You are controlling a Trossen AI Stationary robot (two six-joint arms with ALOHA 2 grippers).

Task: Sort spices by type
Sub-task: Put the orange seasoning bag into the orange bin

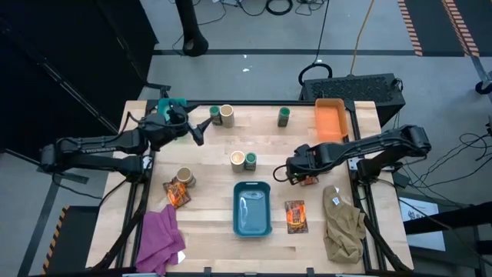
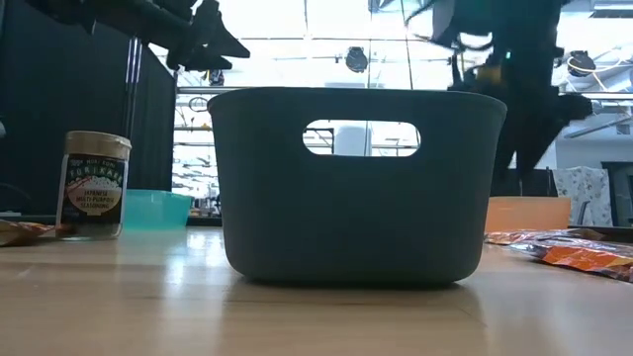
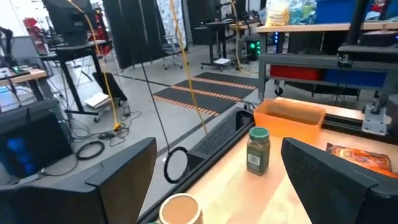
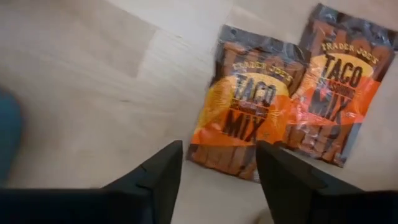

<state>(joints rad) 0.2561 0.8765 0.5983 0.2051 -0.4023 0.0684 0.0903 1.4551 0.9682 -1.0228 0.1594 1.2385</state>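
in the high view the right gripper hides the packets under it, leaving an orange sliver; its wrist view shows two taco mix packets flat, side by side, edges overlapping, long axes parallel, its fingers parted and empty above them. the left gripper gapes wide beside a green jar.

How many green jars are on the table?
3 green jars: one by the left gripper, one near the orange bin, one mid-table beside a cream-topped jar. Arms may hide more.
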